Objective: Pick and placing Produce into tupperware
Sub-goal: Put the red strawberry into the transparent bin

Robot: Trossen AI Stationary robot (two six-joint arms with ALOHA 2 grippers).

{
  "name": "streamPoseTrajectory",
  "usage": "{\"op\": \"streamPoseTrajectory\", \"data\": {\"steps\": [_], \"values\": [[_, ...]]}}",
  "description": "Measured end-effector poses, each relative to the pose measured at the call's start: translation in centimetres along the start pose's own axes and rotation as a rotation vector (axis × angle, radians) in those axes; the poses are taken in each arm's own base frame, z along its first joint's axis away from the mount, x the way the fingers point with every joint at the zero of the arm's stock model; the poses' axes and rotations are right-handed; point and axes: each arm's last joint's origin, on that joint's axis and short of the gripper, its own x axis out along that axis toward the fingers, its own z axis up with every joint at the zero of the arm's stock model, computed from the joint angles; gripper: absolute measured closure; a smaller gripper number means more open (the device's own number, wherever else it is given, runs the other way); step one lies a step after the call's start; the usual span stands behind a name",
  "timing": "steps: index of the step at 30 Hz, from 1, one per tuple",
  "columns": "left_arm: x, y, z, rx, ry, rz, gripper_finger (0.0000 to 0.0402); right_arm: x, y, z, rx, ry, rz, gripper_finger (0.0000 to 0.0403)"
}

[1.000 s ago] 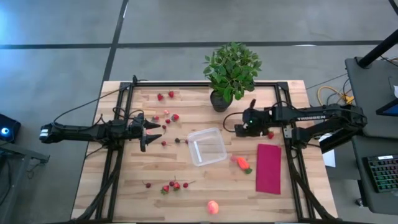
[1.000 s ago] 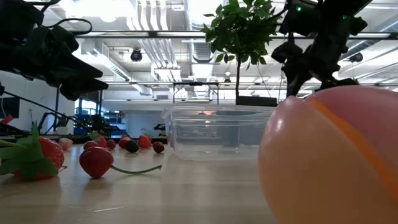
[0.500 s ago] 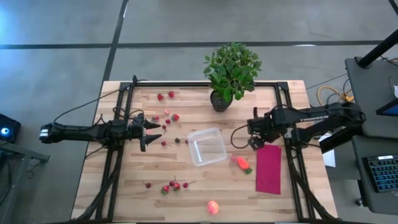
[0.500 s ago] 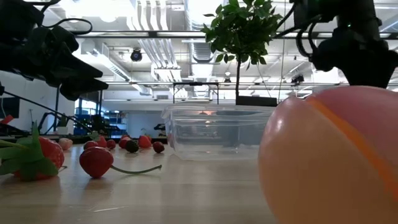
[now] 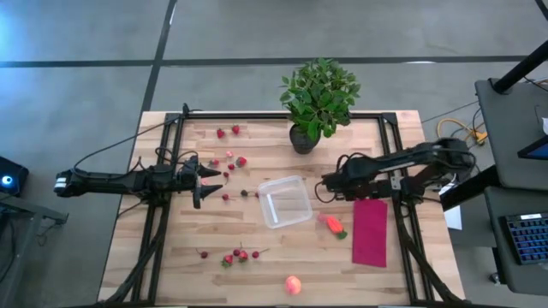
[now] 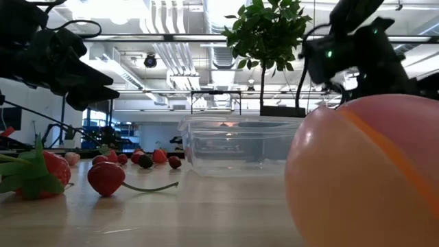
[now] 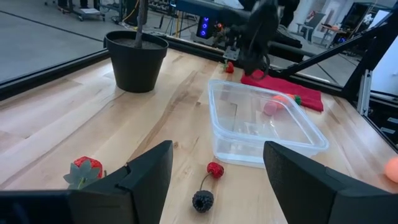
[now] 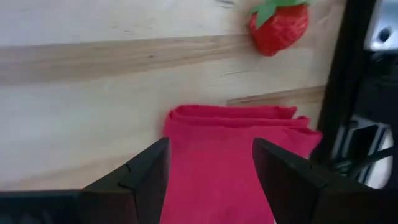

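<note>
Beside tupperware [image 5: 285,201]: potted plant [image 5: 318,100], red cloth [image 5: 370,231]

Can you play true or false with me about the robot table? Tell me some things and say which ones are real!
1. The clear tupperware has no fruit in it. True.
2. The carrot lies on the red cloth. False: it lies on the wood between the tupperware and the cloth.
3. The right gripper holds a strawberry. False: the right wrist view shows nothing between its fingers.
4. The potted plant stands at the table's far edge. True.
5. The round peach-orange fruit sits beside the plant. False: it sits near the front edge.
6. The left gripper is open. True.
</note>
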Motion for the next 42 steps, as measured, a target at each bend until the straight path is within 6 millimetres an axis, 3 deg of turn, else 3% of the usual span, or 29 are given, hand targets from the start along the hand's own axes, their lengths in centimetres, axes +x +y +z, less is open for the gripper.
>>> {"op": "streamPoseTrajectory", "data": {"steps": [6, 12, 17, 24, 28, 38, 42], "values": [[0.0, 0.0, 0.0, 0.0, 0.0, 0.0, 0.0164, 0.9, 0.6, 0.2, 0.225, -0.046, -0.042, 0.0184], [0.0, 0.0, 0.0, 0.0, 0.001, 0.001, 0.0164, -0.5, -1.3, 0.1, 0.664, -0.115, -0.005, 0.0184], [0.0, 0.0, 0.0, 0.0, 0.002, 0.0, 0.0164, -0.2, -2.8, 0.6, 0.8, -0.111, 0.014, 0.0184], [0.0, 0.0, 0.0, 0.001, 0.002, 0.001, 0.0164, 0.2, -3.0, 1.3, 0.728, -0.196, 0.028, 0.0184], [0.0, 0.0, 0.0, 0.0, 0.002, 0.001, 0.0164, 0.3, -3.0, 1.7, 0.811, -0.223, 0.039, 0.0184], [0.0, 0.0, 0.0, 0.0, 0.002, 0.0, 0.0164, 1.9, -2.7, 1.9, 0.772, -0.256, -0.05, 0.0184], [0.0, 0.0, 0.0, 0.0, 0.001, 0.001, 0.0164, 2.1, -2.2, 2.1, 0.792, -0.241, -0.006, 0.0184]]}}
